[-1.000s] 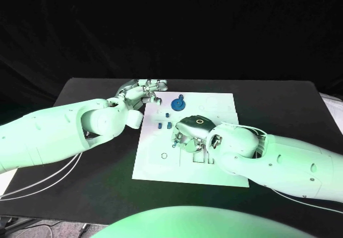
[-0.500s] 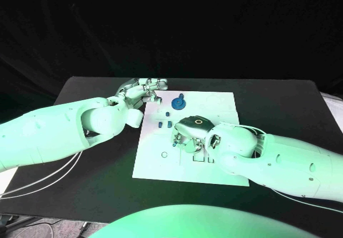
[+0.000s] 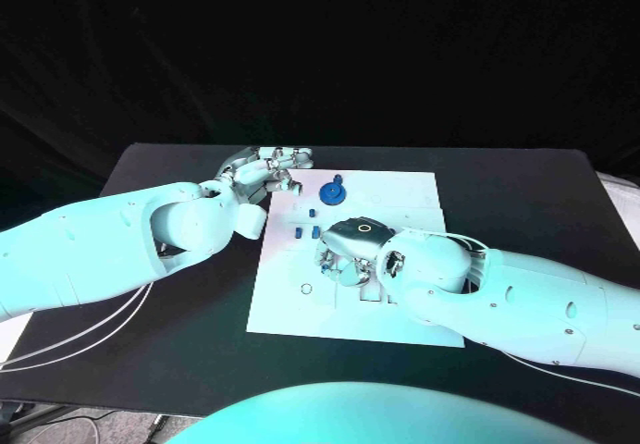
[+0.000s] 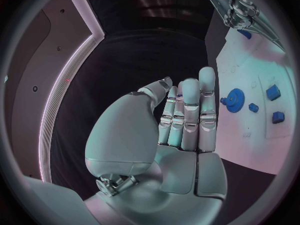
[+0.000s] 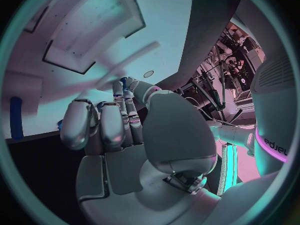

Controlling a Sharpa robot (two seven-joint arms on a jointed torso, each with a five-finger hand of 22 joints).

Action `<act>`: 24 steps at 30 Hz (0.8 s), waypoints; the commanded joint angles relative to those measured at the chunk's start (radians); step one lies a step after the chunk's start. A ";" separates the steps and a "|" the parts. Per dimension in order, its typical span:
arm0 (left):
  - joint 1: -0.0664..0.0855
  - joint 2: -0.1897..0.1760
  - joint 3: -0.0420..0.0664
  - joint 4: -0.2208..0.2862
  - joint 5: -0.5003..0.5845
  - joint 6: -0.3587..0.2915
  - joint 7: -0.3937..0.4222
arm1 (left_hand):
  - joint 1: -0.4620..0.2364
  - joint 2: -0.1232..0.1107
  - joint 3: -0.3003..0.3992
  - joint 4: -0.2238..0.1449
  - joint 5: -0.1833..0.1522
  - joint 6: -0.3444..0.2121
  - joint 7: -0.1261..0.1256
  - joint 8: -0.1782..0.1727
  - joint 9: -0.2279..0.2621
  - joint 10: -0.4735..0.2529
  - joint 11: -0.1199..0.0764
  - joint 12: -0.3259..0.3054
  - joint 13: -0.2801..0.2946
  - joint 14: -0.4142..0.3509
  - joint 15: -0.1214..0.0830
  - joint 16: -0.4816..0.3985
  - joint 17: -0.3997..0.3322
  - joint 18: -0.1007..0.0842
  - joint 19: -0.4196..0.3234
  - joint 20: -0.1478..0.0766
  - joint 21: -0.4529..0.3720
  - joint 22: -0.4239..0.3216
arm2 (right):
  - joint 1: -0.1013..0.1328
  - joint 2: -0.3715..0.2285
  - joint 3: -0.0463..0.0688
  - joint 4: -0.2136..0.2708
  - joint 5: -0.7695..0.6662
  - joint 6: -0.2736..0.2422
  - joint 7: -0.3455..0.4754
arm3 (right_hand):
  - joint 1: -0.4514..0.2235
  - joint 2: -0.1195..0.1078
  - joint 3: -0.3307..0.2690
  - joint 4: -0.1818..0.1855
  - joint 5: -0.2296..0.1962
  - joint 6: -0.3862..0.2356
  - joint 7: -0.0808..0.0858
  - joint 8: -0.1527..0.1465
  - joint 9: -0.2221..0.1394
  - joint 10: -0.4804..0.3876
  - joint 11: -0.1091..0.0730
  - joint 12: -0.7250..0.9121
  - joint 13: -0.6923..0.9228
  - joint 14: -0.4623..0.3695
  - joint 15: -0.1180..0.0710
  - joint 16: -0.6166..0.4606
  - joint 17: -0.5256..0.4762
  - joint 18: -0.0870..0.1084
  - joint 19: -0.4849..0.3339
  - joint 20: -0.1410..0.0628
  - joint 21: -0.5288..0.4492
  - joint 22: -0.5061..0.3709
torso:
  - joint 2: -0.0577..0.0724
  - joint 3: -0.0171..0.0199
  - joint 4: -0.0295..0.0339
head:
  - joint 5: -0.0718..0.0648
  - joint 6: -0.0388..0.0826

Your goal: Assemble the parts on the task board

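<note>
Board (image 3: 400,208): white plate lying flat at the middle of the black table (image 3: 534,194); this is the landmark for all that follows.
Gear (image 3: 332,192): round blue part with a small knob, on the board near its far edge, toward the corner where the left hand is; in the left wrist view it (image 4: 235,100) lies on the white surface just beyond the fingertips, not touched.
Small parts (image 3: 310,233): a few short blue pieces on the board, between the gear and the right hand; in the left wrist view two blue blocks (image 4: 273,92) lie past the gear.
Left hand (image 3: 262,166): at the board's far corner on the robot's left side, over the table edge of the board; in its wrist view the hand (image 4: 181,125) has its fingers straight and side by side, holding nothing.
Right hand (image 3: 350,264): down over the middle of the board, fingers curled toward the surface; in its wrist view the fingers (image 5: 103,127) bend together, with a bit of blue at their tips, but I cannot tell whether a part is held.
Recesses (image 5: 94,32): sunken outlines in the board, beyond the right hand's fingers.
</note>
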 commanded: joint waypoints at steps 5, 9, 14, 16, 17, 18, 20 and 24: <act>0.000 0.000 0.001 0.002 0.004 0.025 -0.006 | 0.001 0.005 -0.008 0.000 0.002 -0.009 0.002 0.003 -0.001 -0.009 0.001 0.004 0.000 -0.008 0.002 -0.005 -0.003 0.018 -0.004 0.002 -0.004 -0.002 | -0.002 -0.001 -0.003 -0.007 -0.011 0.014 -0.021 | -0.008 -0.007 -0.014 -0.001 0.003 -0.030 0.002 -0.004 -0.011 -0.040 0.010 -0.003 -0.002 0.024 0.009 0.003 -0.004 0.011 -0.002 0.014 -0.010 -0.008 | 0.000 0.0002 0.0005 | 0.000 -0.001; 0.000 0.000 0.001 0.000 0.004 0.027 -0.008 | 0.001 0.005 -0.009 0.000 0.002 -0.010 0.003 0.003 -0.001 -0.011 0.002 0.004 0.000 -0.009 0.002 -0.006 -0.005 0.018 -0.004 0.002 -0.005 -0.002 | -0.002 -0.020 -0.003 0.007 -0.013 -0.016 -0.022 | -0.005 -0.011 -0.025 -0.005 0.003 -0.052 0.002 -0.004 -0.020 -0.073 0.013 -0.001 -0.001 0.022 0.012 0.001 -0.007 0.012 -0.005 0.017 -0.014 -0.015 | -0.001 0.0021 0.0000 | 0.000 -0.001; 0.000 0.000 0.001 -0.002 0.004 0.029 -0.009 | 0.001 0.005 -0.009 0.000 0.002 -0.010 0.003 0.003 -0.001 -0.011 0.002 0.004 0.000 -0.009 0.002 -0.006 -0.005 0.018 -0.004 0.002 -0.005 -0.002 | -0.001 -0.062 -0.001 0.043 -0.013 -0.067 -0.020 | -0.003 -0.013 -0.032 -0.007 0.004 -0.055 0.001 -0.002 -0.022 -0.084 0.014 0.002 0.000 0.022 0.012 0.000 -0.009 0.013 -0.006 0.018 -0.015 -0.017 | -0.001 0.0019 -0.0011 | -0.003 0.003; 0.000 0.000 0.001 -0.003 0.004 0.029 -0.009 | 0.001 0.005 -0.009 0.000 0.002 -0.010 0.003 0.003 -0.001 -0.011 0.002 0.004 0.000 -0.009 0.002 -0.006 -0.005 0.018 -0.004 0.002 -0.005 -0.002 | 0.003 -0.087 0.002 0.065 -0.013 -0.088 -0.019 | -0.002 -0.013 -0.035 -0.008 0.005 -0.051 0.000 0.000 -0.022 -0.081 0.012 0.007 0.001 0.021 0.012 0.000 -0.010 0.013 -0.006 0.018 -0.016 -0.018 | -0.001 0.0015 -0.0021 | -0.004 0.004; 0.000 0.000 0.001 -0.004 0.004 0.029 -0.009 | 0.001 0.005 -0.009 0.000 0.002 -0.010 0.003 0.003 -0.001 -0.011 0.002 0.004 0.000 -0.009 0.002 -0.006 -0.005 0.018 -0.004 0.002 -0.005 -0.002 | 0.006 -0.105 0.004 0.079 -0.012 -0.098 -0.020 | -0.001 -0.013 -0.036 -0.008 0.006 -0.048 -0.001 0.001 -0.022 -0.079 0.012 0.010 0.001 0.021 0.011 0.000 -0.010 0.013 -0.006 0.018 -0.017 -0.019 | -0.001 0.0016 -0.0018 | -0.007 0.006; 0.000 0.000 0.001 -0.004 0.004 0.029 -0.010 | 0.001 0.005 -0.009 0.000 0.002 -0.010 0.003 0.003 -0.001 -0.011 0.002 0.004 0.000 -0.009 0.002 -0.006 -0.005 0.018 -0.004 0.002 -0.005 -0.002 | 0.011 -0.120 0.007 0.091 -0.010 -0.106 -0.021 | -0.001 -0.013 -0.038 -0.009 0.007 -0.047 -0.002 0.002 -0.022 -0.077 0.011 0.013 0.002 0.021 0.011 0.000 -0.010 0.013 -0.007 0.018 -0.017 -0.020 | -0.001 0.0016 -0.0012 | -0.009 0.007; 0.000 -0.001 0.001 -0.005 0.004 0.030 -0.010 | 0.001 0.005 -0.009 0.000 0.002 -0.010 0.003 0.003 -0.001 -0.011 0.002 0.004 0.000 -0.009 0.002 -0.006 -0.005 0.018 -0.004 0.002 -0.005 -0.002 | 0.023 -0.149 0.011 0.112 -0.007 -0.118 -0.024 | -0.001 -0.016 -0.042 -0.010 0.006 -0.047 -0.005 0.001 -0.023 -0.075 0.010 0.016 0.002 0.021 0.010 -0.001 -0.012 0.014 -0.007 0.017 -0.018 -0.022 | -0.001 0.0014 -0.0019 | -0.012 0.009; 0.000 -0.001 0.001 -0.006 0.002 0.030 -0.010 | 0.001 0.005 -0.009 0.000 0.002 -0.010 0.003 0.003 -0.001 -0.011 0.002 0.004 0.000 -0.009 0.002 -0.006 -0.005 0.018 -0.004 0.002 -0.005 -0.002 | 0.053 -0.203 0.018 0.134 0.000 -0.120 -0.039 | 0.000 -0.028 -0.066 -0.009 -0.009 -0.065 -0.019 -0.004 -0.031 -0.116 0.007 0.006 -0.002 0.019 0.006 -0.004 -0.016 0.015 -0.009 0.014 -0.022 -0.027 | -0.001 0.0007 -0.0023 | -0.017 0.014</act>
